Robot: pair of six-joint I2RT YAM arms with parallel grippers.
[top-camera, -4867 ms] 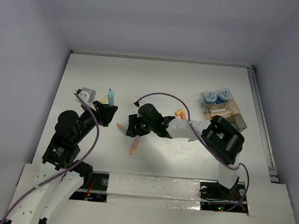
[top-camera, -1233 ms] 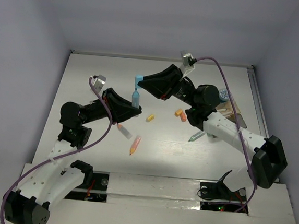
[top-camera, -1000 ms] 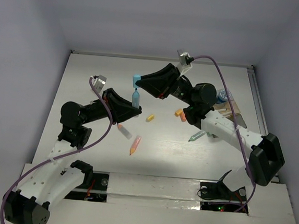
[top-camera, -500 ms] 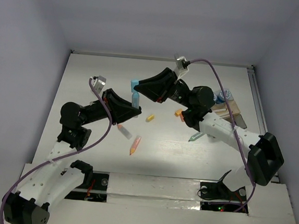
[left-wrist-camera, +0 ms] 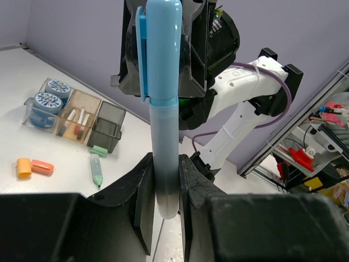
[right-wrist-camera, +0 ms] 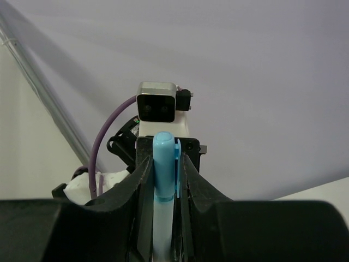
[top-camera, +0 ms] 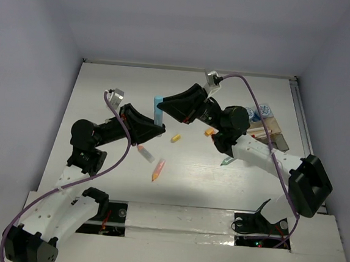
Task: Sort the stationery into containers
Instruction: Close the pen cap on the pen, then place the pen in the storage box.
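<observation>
Sorting looks about half done; pots (left-wrist-camera: pixel 48 101) and small pieces (left-wrist-camera: pixel 71 115) sit in containers (left-wrist-camera: pixel 109 126) by the far-right corner of the counter (top-camera: pixel 219 190); light-blue pen (top-camera: pixel 158 110) up in air over counter middle, left gripper (left-wrist-camera: pixel 165 180) clamped on its barrel, right gripper (right-wrist-camera: pixel 163 169) closed on its cap; orange pencil (top-camera: pixel 157 170), yellow stub (top-camera: pixel 175 138), green pen (top-camera: pixel 227 160), orange stubs (top-camera: pixel 210 132) lie loose.

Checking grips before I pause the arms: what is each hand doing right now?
Left hand: closed on the lower barrel of the light-blue pen.
Right hand: closed on the same pen's capped end.
</observation>
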